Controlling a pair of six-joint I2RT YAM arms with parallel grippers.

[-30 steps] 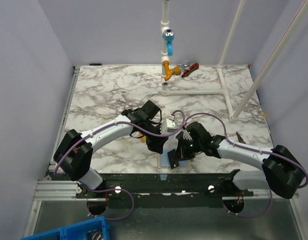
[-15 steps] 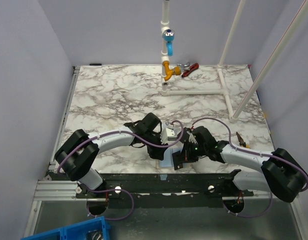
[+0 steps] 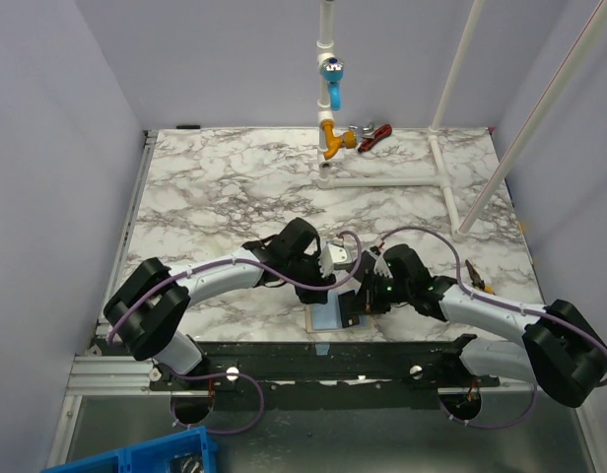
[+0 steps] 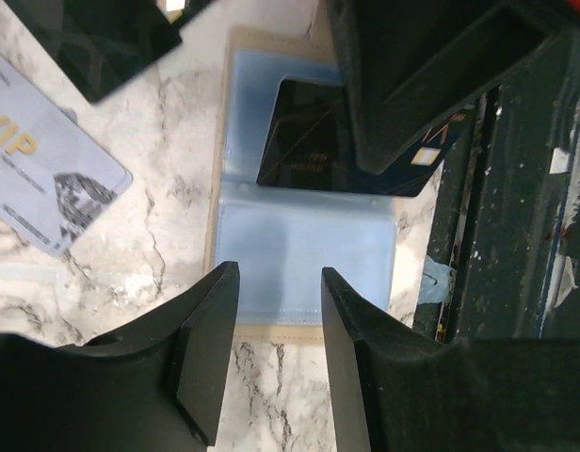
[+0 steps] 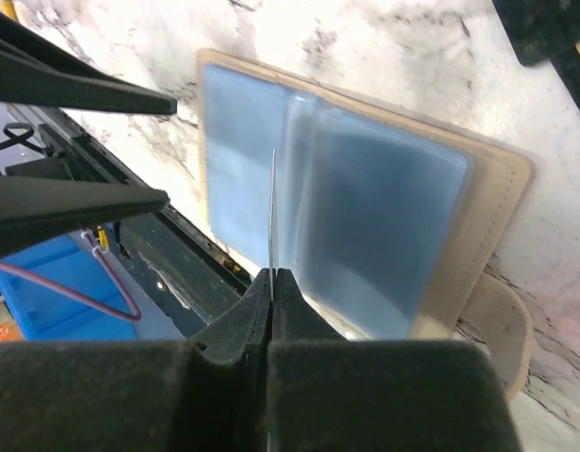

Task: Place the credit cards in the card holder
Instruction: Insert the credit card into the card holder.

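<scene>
The card holder (image 3: 326,318) lies open at the table's near edge, light-blue inside with a beige rim. It shows in the left wrist view (image 4: 304,240) and the right wrist view (image 5: 375,226). My right gripper (image 3: 356,307) is shut on a dark card (image 4: 304,141), seen edge-on in its own view (image 5: 272,202), tilted with its edge at the holder's upper pocket. My left gripper (image 4: 279,311) is open, its fingers straddling the holder's near flap. The pale blue-silver card (image 4: 45,174) lies left of the holder. A flat black card (image 4: 92,38) lies beyond it. No gold-orange card shows.
The black frame rail (image 4: 516,235) runs right beside the holder at the table edge. The holder's snap tab (image 5: 497,325) sticks out on one side. White pipes with blue and orange fittings (image 3: 329,108), red-handled pliers (image 3: 374,133) and a small tool (image 3: 476,276) lie farther off.
Both arms have moved only a little. The left gripper has come down over the holder's near flap. The right gripper still has the dark card at the open holder.
</scene>
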